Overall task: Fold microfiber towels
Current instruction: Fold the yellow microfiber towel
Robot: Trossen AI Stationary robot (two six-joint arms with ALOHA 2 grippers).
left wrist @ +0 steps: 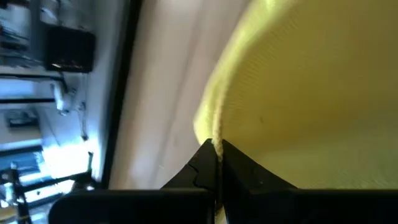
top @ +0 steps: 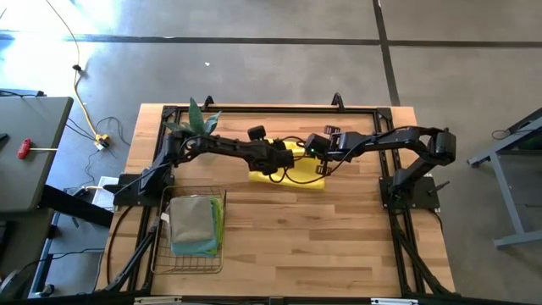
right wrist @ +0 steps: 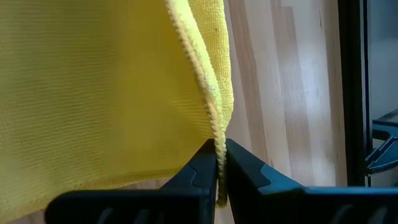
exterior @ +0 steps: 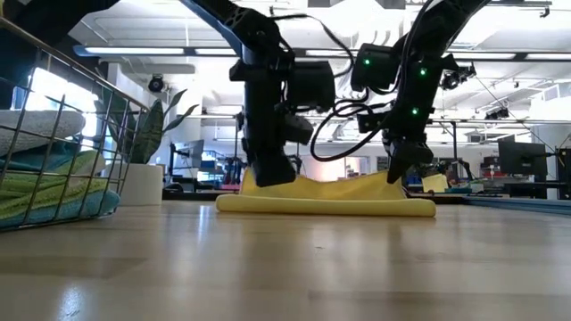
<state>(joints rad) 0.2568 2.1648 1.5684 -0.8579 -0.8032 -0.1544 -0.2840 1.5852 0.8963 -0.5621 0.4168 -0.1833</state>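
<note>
A bright yellow microfiber towel point(top: 292, 174) lies folded near the middle of the table, its fold point(exterior: 326, 206) toward the near edge. My left gripper point(top: 273, 168) is shut on the towel's left part, and my right gripper point(top: 322, 167) is shut on its right part. Both stand just above the table in the low view. More towels, grey, green and teal point(top: 195, 222), lie stacked in the wire basket. My left gripper pinches the towel's stitched edge point(left wrist: 217, 144) between its two fingers, from above, pointing down. The cloth rises a little from the table to the fingers. My right gripper pinches the towel's stitched edge point(right wrist: 219, 138) between its two fingers, from above. The cloth rises from the table to the fingers point(exterior: 395, 171); the rest lies on the table.
A dark wire-mesh basket point(top: 188, 263) stands at the near left. A potted plant point(top: 196, 120) stands at the far left corner. Bare wood lies toward the near and right edges.
</note>
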